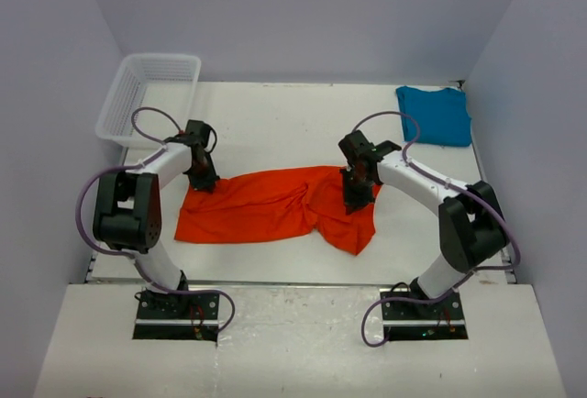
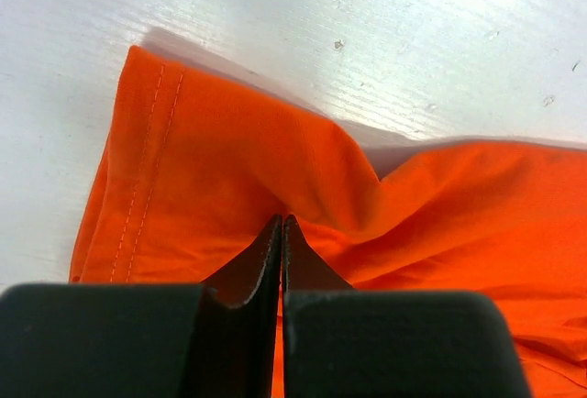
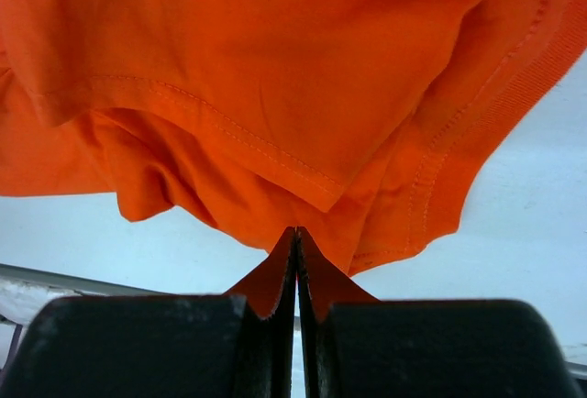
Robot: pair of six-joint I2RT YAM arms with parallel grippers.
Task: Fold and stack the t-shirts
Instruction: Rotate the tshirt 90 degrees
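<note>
An orange-red t-shirt (image 1: 266, 207) lies crumpled across the middle of the table, its right part bunched into a fold. My left gripper (image 1: 204, 182) stands at the shirt's far-left corner. In the left wrist view it (image 2: 282, 221) is shut over orange cloth (image 2: 229, 160) near a stitched hem. My right gripper (image 1: 353, 204) is above the shirt's bunched right part. In the right wrist view its jaws (image 3: 296, 231) are shut with their tips above the orange cloth (image 3: 229, 68). A teal-blue t-shirt (image 1: 435, 114) lies folded at the far right corner, away from both grippers.
A white mesh basket (image 1: 151, 95) stands at the far left corner, just behind the left arm. Grey walls close in the table on three sides. The table's front edge (image 1: 293, 281) runs just ahead of the arm bases.
</note>
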